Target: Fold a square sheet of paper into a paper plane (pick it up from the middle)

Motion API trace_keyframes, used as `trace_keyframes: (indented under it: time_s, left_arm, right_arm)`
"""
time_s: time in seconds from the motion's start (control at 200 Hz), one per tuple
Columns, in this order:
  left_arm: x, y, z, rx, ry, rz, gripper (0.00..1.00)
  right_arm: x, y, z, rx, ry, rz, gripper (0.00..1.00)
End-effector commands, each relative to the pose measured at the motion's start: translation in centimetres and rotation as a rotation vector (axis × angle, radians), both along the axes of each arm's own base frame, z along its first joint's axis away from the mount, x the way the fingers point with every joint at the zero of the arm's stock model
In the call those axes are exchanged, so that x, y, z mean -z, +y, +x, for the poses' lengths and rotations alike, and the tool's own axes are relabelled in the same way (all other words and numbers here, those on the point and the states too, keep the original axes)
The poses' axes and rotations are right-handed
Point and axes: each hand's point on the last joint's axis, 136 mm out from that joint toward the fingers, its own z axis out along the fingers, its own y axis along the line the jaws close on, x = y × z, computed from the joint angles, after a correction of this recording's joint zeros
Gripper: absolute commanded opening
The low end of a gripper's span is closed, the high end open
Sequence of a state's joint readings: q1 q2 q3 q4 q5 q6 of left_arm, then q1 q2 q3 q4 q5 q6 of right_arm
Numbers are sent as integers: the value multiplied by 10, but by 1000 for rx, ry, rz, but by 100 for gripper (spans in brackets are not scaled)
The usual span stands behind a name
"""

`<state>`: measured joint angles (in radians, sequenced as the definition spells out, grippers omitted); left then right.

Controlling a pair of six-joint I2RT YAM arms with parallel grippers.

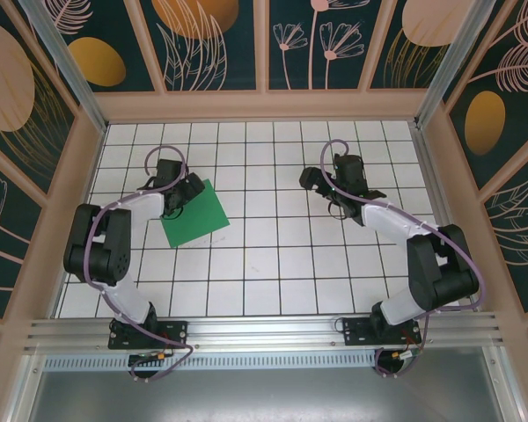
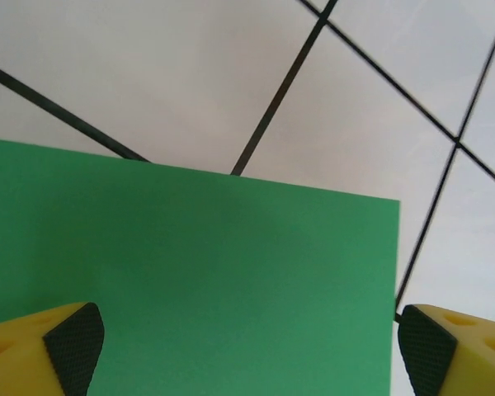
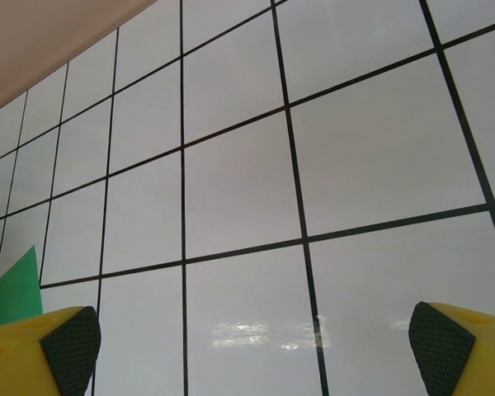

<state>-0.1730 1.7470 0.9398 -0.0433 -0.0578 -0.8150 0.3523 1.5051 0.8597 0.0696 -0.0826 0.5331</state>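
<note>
The square sheet of paper [image 1: 196,216] lies on the table's [image 1: 273,259] left half, beneath the left claw [image 1: 181,200]

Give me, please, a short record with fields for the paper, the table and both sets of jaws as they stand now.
paper: square sheet of paper, green, flat, no crease visible
place: left half of the gridded table, turned askew to the grid lines
left jaws: open wide, over the sheet's far-left part; whether they touch it cannot be told
right jaws: open wide, over bare tiles on the right side, apart from the sheet
progress: sheet not yet lifted or folded
</note>
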Motion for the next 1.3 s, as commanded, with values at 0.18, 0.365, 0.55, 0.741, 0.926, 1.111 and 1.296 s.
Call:
trace_keyframes:
  time_s: [0.18,0.365,0.55,0.741,0.926,1.111,1.296]
  left_arm:
    - [33,-12,-25,-37,159,12,94]
    - [37,-57,-35,10,179,-85,93]
    - [33,-128,-49,64,164,-236,93]
    - [30,-205,-63,151,173,-405,93]
    - [-15,-234,-43,244,83,-463,95]
    - [-65,-215,-21,285,-35,-359,99]
    - [-83,-146,-10,197,-97,-241,99]
  right_arm:
    - [25,-3,-16,12,87,-6,99]
    - [27,-14,-19,40,91,-32,99]
    - [31,-33,-24,89,120,-15,99]
    - [41,-43,-35,98,177,-12,99]
    - [36,-16,-49,1,202,25,89]
    - [42,53,-80,-142,258,36,77]
    - [61,125,-100,-280,329,2,62]
